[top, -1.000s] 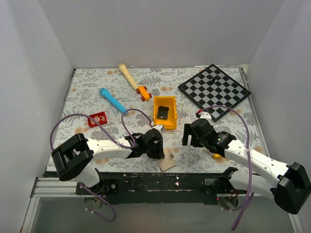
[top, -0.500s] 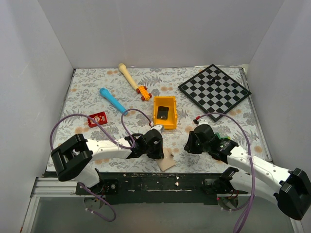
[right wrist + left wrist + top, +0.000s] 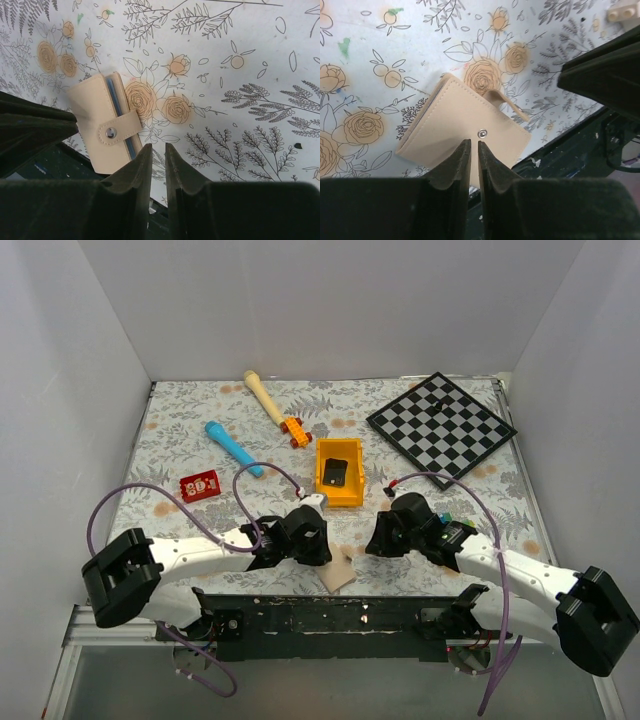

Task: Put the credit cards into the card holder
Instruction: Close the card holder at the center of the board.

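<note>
The tan card holder [image 3: 339, 569] lies closed at the table's near edge. Its snap tab is unfastened and sticks up [image 3: 111, 132], and a blue lining edge shows. My left gripper [image 3: 324, 552] hovers just over it. The jaws are open only a narrow slit, and the holder [image 3: 465, 125] shows beyond the tips [image 3: 474, 145] with nothing pinched. My right gripper [image 3: 374, 543] stands just right of the holder above the bare cloth. Its jaws [image 3: 158, 147] are narrowly open and empty. One red credit card [image 3: 200, 484] lies far left on the cloth.
A yellow bin [image 3: 323, 480] with a dark item inside stands right behind both grippers. Further back are a chessboard [image 3: 441, 427], a blue cylinder [image 3: 232, 447], a wooden stick [image 3: 264, 398] and an orange toy [image 3: 294, 430]. The black rail [image 3: 400, 600] borders the near edge.
My right gripper swung left and down toward the card holder, and its jaws narrowed from wide open. My left gripper's jaws parted slightly, and its arm drew back a little.
</note>
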### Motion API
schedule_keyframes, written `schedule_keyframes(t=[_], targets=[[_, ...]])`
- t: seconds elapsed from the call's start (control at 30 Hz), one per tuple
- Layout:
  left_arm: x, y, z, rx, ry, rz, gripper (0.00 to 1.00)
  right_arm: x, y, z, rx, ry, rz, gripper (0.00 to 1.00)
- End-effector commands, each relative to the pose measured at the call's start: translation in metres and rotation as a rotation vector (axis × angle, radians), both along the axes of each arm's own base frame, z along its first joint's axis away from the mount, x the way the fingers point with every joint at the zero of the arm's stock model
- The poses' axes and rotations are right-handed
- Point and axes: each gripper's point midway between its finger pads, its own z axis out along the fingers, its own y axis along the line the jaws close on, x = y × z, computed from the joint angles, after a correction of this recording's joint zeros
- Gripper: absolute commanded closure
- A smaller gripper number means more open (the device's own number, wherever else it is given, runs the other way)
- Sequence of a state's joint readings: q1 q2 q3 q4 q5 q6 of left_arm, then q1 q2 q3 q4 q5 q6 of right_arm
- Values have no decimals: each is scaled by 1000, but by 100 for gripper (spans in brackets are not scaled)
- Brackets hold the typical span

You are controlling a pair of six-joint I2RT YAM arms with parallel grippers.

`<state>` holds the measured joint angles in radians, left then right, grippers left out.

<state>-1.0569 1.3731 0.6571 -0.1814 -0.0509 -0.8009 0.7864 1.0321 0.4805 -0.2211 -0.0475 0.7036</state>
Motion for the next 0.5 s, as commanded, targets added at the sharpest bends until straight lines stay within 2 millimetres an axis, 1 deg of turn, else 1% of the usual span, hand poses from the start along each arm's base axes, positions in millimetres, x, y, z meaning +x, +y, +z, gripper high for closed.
schedule_keyframes(t=[0.0,0.03,0.13,0.33,0.47], targets=[[7,1,25,-41,-71,15,88,5,14,12,57,-31,30,76],[8,1,27,-46,-75,16,87,6,14,12,57,-33,31,76],[8,1,23,-33,-73,10,86,6,15,11,54,-31,31,76],[0,7,-4,30,-14,5,89,9,15,12,50,-35,22,77],[-1,13,-9,40,-11,14,89,10,15,14,50,-41,20,77]])
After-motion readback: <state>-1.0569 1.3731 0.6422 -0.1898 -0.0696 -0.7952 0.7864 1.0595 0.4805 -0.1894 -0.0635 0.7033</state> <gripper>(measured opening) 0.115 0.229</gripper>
